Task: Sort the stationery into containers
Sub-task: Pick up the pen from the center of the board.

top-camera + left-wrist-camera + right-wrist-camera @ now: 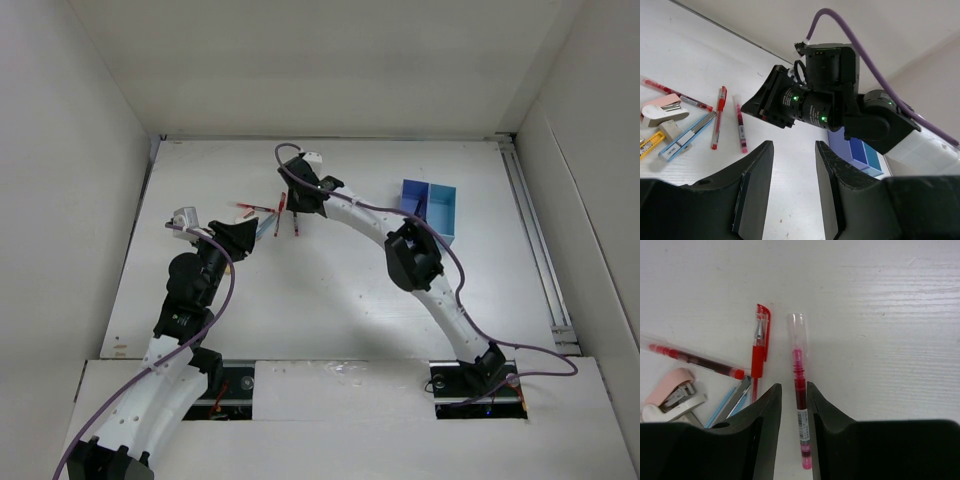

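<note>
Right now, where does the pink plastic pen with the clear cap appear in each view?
Top external: pink plastic pen, just left of centre.
Left wrist: the pen, left of middle.
Right wrist: the pen, centre, between the jaws.
Shared landmark: red capped pen beside it.

Right claw (299, 213) among red pens (280, 214), containers (430, 207) well apart

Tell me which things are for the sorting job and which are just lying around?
For the job: pink pen, red pen, blue box cutter, stapler, blue trays.
Just there: purple cable, side rail.
</note>
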